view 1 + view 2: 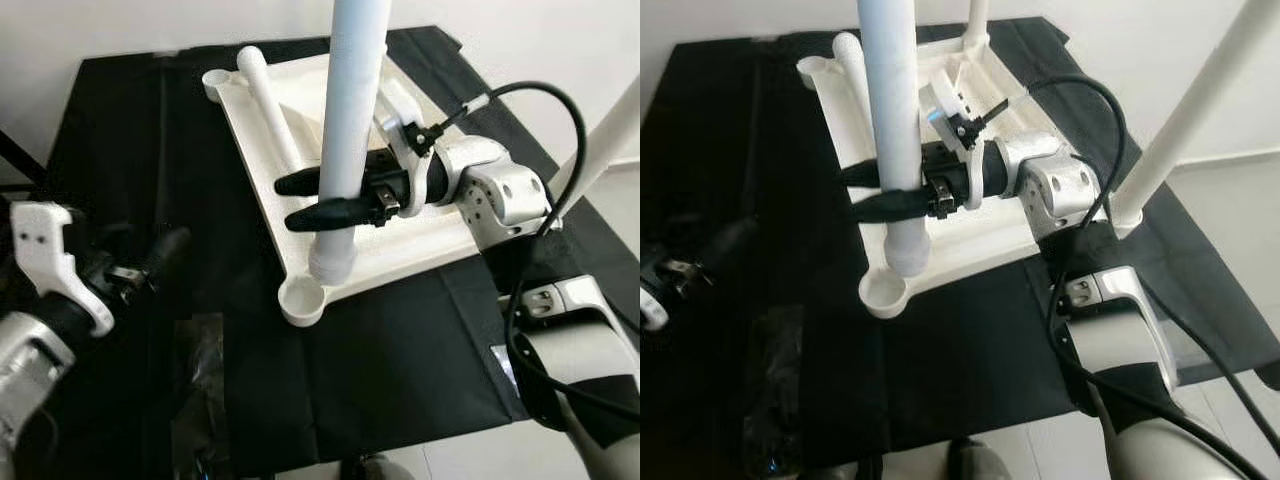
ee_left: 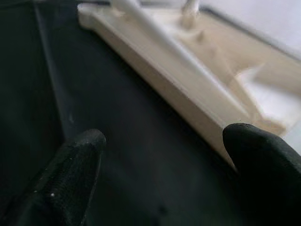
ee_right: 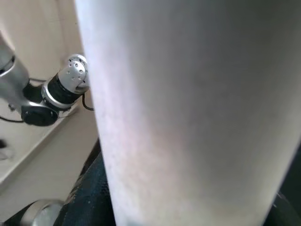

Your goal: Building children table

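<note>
A white tabletop lies upside down on a black cloth spread over a table, its underside and corner sockets facing up, as a humanoid robot works at fitting the legs. By the look of it the job is partly done: in the right eye view 1 leg stands upright at the corner on the robot's right, and another rises at the far corner. A third leg lies loose along the tabletop's far left edge, not yet fitted.

The right gripper has its black fingers clamped round a fourth leg, held upright with its lower end just above or barely touching the tabletop, near the socket at the nearest corner, which is empty. That leg is not yet seated; it appears to sit slightly beyond the socket and would need lining up and pressing in.

The left gripper hangs low over the cloth to the left of the tabletop, its fingers spread apart and holding nothing, with the tabletop's edge ahead of them.

Judged from this, 2 legs are in and 2 remain.
</note>
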{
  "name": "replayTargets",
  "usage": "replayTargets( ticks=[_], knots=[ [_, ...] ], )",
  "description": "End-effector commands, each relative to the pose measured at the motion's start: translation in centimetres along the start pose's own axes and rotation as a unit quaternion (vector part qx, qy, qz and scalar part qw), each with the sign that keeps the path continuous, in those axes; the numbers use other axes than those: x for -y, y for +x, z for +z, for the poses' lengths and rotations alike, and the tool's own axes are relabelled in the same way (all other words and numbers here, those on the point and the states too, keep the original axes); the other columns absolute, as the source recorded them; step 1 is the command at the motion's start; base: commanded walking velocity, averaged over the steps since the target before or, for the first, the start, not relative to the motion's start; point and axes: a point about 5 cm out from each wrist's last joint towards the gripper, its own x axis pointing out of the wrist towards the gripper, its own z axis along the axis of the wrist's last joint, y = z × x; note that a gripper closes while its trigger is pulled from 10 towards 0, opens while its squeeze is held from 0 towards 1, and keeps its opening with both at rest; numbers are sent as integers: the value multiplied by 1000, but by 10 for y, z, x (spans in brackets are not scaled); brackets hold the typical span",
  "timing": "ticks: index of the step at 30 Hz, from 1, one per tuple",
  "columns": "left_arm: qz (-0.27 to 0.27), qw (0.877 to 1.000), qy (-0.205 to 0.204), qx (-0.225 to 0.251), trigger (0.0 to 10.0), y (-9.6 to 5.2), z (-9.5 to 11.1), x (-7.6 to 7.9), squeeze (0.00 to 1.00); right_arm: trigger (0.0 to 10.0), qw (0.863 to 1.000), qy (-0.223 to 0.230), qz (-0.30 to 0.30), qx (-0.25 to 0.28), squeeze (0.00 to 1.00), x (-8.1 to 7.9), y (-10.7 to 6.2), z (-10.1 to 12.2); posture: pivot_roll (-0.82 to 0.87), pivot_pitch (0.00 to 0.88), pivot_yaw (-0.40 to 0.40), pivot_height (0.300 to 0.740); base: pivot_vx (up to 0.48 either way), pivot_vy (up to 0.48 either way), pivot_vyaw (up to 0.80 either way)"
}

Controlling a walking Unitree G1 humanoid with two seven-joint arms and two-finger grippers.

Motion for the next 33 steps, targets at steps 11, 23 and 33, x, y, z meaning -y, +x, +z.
replayTargets(
  ticks=[11, 23, 33],
  knots=[
    [78, 996, 44, -15, 10000, -18, -30, 50, 0, 10000, 994, -54, 82, -40, 0, -8, 30, -4, 10, 478, -31, 740, 0, 0, 0],
    [181, 981, 59, -21, 10000, -27, -43, 51, 0, 10000, 984, -81, 156, -39, 0, -17, 56, 5, 8, 487, -41, 740, 0, 0, 0],
    [244, 967, 78, -14, 10000, -32, -44, 47, 0, 10000, 981, -91, 165, -42, 0, -10, 72, 5, 6, 475, -58, 740, 0, 0, 0]
  ],
)
